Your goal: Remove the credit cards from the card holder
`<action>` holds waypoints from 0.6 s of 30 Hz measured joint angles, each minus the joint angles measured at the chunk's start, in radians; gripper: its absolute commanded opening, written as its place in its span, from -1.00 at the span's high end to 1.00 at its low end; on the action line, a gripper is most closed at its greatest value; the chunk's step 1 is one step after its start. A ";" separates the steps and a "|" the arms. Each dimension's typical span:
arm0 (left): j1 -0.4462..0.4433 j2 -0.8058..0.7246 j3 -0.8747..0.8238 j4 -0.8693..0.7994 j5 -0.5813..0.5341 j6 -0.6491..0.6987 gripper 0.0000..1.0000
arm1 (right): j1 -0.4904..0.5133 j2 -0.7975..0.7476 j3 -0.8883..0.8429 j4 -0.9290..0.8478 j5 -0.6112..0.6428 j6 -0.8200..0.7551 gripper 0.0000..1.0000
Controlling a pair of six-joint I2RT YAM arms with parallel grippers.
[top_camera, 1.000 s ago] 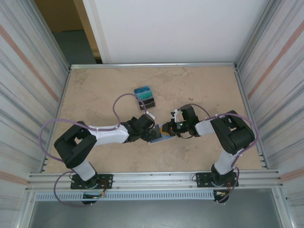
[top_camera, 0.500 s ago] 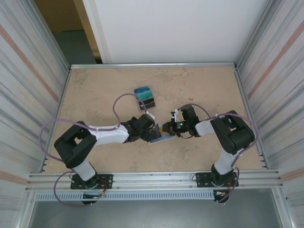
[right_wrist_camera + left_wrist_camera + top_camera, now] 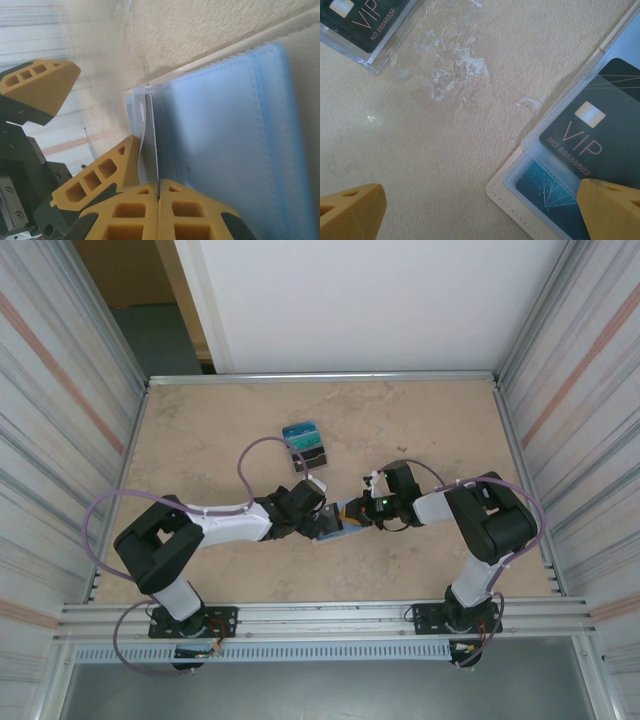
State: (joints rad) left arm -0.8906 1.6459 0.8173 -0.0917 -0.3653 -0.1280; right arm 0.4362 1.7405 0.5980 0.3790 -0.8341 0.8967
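Nearest the arm bases, one card holder [image 3: 335, 528] lies open on the table [image 3: 200, 570], between the two pincers. The left pincer [image 3: 480, 215] is spread wide and grips nothing. One of its fingertips [image 3: 612, 210] sits over the holder's near corner, apparently pressing it flat so it cannot slide while a card is drawn, and the other hangs over bare table. The right pincer [image 3: 159, 192] is closed tight on the edge of one thin card [image 3: 151, 135], seen edge-on beside the pale-blue lining [image 3: 225, 125]; its colour cannot be told there. I judge this to be the pulling step. From the left wrist, two cards show in the clear sleeves: one dark card [image 3: 595, 135] marked VIP and one teal card [image 3: 545, 187] below it. Farther out, well apart from the holder, a clear tray [image 3: 380, 57] keeps the removed cards [image 3: 305, 445] together. A teal one and a dark one show there, so at least two; more I cannot count.
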 measured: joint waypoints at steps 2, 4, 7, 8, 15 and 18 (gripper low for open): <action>0.000 0.000 0.000 0.000 0.000 0.000 -0.97 | -0.001 -0.001 0.008 -0.023 0.001 -0.015 1.00; 0.000 0.000 0.000 0.000 -0.001 0.000 -0.97 | -0.004 -0.004 0.016 -0.039 0.003 -0.023 1.00; -0.001 0.000 0.000 0.000 -0.002 0.001 -0.97 | -0.008 -0.010 0.024 -0.058 0.004 -0.037 1.00; -0.001 0.000 0.000 -0.001 -0.002 0.001 -0.97 | -0.009 -0.010 0.025 -0.063 0.004 -0.041 1.00; -0.001 -0.005 0.003 -0.014 -0.010 0.021 -0.97 | -0.014 -0.024 0.027 -0.101 0.017 -0.060 1.00; -0.001 -0.008 0.004 -0.020 -0.011 0.025 -0.97 | -0.018 -0.028 0.028 -0.121 0.025 -0.070 1.00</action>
State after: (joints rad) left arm -0.8917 1.6382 0.8211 -0.1116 -0.3759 -0.1028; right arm 0.4183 1.7123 0.6258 0.2584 -0.8089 0.8265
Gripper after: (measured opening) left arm 0.986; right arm 0.049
